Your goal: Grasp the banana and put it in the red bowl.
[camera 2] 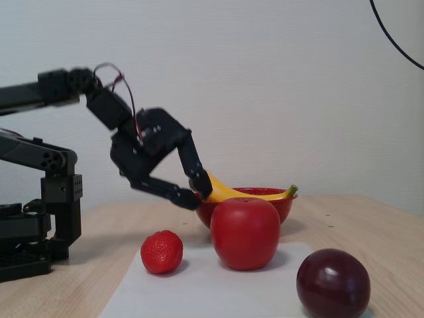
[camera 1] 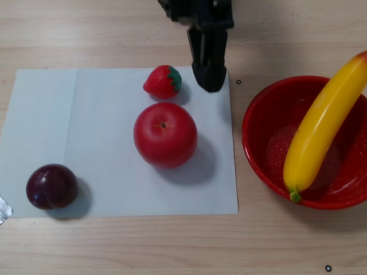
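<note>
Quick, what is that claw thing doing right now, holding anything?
Tool: open and empty, fingers spread beside the red bowl; the banana lies across the bowl, not gripped.

The banana (camera 1: 321, 125) lies across the red bowl (camera 1: 261, 150), glossy yellow, long and curved. Its orange-red tip pokes out past the bowl's rim on one side, raised up; in the fixed view the small green stem (camera 2: 292, 191) rests on the opposite rim. The bowl (camera 2: 281, 207) sits upright on the counter, round, glossy red, fine white speckles showing inside. In the other view it stands near the counter's right edge, cut off by the frame.
</note>
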Motion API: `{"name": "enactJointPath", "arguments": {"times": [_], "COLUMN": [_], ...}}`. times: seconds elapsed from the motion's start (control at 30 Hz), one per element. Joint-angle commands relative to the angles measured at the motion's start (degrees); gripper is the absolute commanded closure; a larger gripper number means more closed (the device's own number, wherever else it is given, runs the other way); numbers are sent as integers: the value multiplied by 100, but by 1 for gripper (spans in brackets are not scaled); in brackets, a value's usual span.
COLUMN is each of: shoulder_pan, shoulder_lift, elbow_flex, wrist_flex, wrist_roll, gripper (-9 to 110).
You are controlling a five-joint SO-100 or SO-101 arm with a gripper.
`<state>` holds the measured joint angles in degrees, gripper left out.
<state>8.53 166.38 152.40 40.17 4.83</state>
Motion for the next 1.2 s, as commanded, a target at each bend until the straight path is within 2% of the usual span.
{"name": "enactJointPath", "arguments": {"times": [0.0, 0.2, 0.3, 0.4, 0.83, 1.17], "shoulder_pan": [-79, -79, -79, -79, -53, -167], "shoulder_lift": [387, 835, 1011, 1239, 2127, 2153], "elbow_flex": [26, 1354, 1740, 2470, 2540, 2549], "wrist_flex": [-809, -2338, -2663, -3401, -404, 817], "wrist_roll": [-158, -501, -703, -598, -853, -914], "gripper": [101, 101, 101, 101, 101, 101]}}
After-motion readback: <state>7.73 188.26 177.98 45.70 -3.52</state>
